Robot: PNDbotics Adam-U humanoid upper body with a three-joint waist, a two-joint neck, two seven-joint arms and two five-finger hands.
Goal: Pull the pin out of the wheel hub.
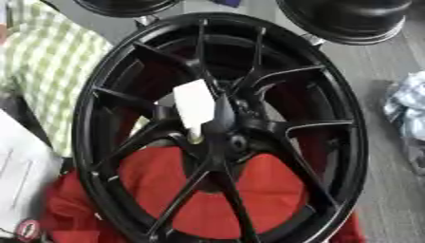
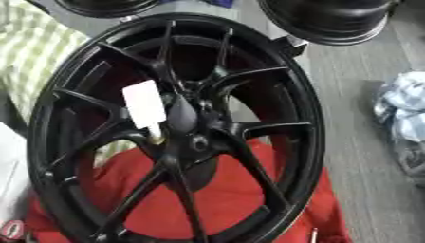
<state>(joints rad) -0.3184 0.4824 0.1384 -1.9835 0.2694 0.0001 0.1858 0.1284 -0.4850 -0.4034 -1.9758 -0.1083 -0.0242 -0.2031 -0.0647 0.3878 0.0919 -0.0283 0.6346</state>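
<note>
Black, glossy wheel (image 1: 220,128), one, fills the middle of the view, its thin spokes meeting at the hub (image 1: 228,135). No robot hand shows, so the state of the fingers cannot be told. White thick block (image 1: 194,105), one, stands at the hub with a pale stub (image 2: 155,137) below it, perhaps the pin. Red cloth (image 1: 207,194) lies beneath. Green checked cloth (image 1: 46,61) left; blue-white rag (image 2: 402,111) right; two more dark wheels (image 1: 348,19) behind.

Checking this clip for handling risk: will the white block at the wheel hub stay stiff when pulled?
Probably stiff: the white block looks thick and solid. Likely light, standing off the wheel hub by one narrow end.
</note>
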